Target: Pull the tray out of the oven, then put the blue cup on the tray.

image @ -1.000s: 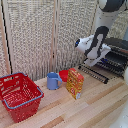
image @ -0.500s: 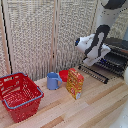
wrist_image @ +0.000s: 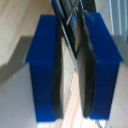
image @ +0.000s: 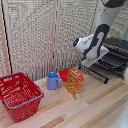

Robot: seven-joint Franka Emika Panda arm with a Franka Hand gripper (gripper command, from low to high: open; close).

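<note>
Though the wrist view is close and blurred, it shows what the exterior view can't: the gripper (wrist_image: pixel 70 65) with two blue fingers (wrist_image: pixel 46 65) drawn near together, dark pads facing inward, only a narrow gap between them. A thin dark bar runs into that gap toward the oven end, prob. the tray's front edge, but blur makes it hard to say whether the pads actually clamp it. Pale wood shows below, nothing else readable.

In the exterior view, nearest the camera, a red basket (image: pixel 19 95) sits on the wooden table (image: pixel 95 112) at the exterior view's left, its left side cut off by the frame edge. Behind it the blue cup (image: pixel 53 80) stands upright, handle toward the exterior view's right, near an orange box (image: pixel 75 83); a small red bowl (image: pixel 63 75) is partly hidden behind box & cup. Farther back, the tray (image: pixel 93 72) juts out from the oven (image: pixel 115 55), slanting down toward the table. Arm's white body covers the gripper (image: pixel 98 59) itself, so finger state isn't visible there. Oven's far side is cut off at the exterior view's right.
</note>
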